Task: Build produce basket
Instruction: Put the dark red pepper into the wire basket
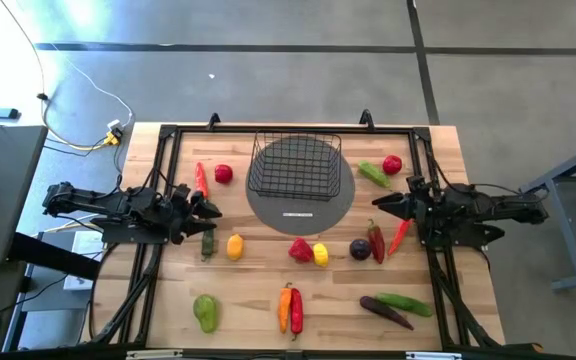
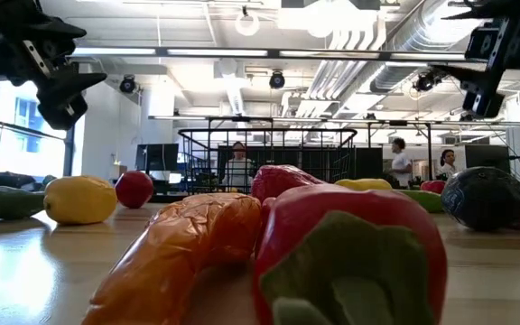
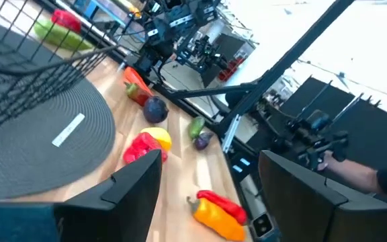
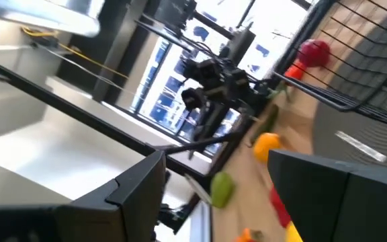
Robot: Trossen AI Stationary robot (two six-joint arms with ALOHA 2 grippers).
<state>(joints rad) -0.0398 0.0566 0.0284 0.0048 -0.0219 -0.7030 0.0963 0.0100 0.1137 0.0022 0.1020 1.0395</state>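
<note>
The black wire-mesh basket (image 1: 296,165) stands with its base on a round grey mat (image 1: 318,212) at the far middle of the table, with nothing in it. Toy produce lies scattered on the wood: a red tomato (image 1: 224,173), a yellow lemon (image 1: 320,254), a purple eggplant (image 1: 361,249), a green pear (image 1: 205,312), and an orange and a red pepper (image 1: 290,308). My left gripper (image 1: 213,210) hovers open, left of the mat. My right gripper (image 1: 378,203) hovers open, right of the mat. Both point toward the table's middle, above the table, as the low view shows.
A red chili (image 1: 201,180) and a dark cucumber (image 1: 208,243) lie near the left gripper. A red chili (image 1: 399,235), a green pepper (image 1: 373,173) and a tomato (image 1: 392,164) lie near the right one. A black frame rail (image 1: 288,128) borders the table. People stand in the room beyond.
</note>
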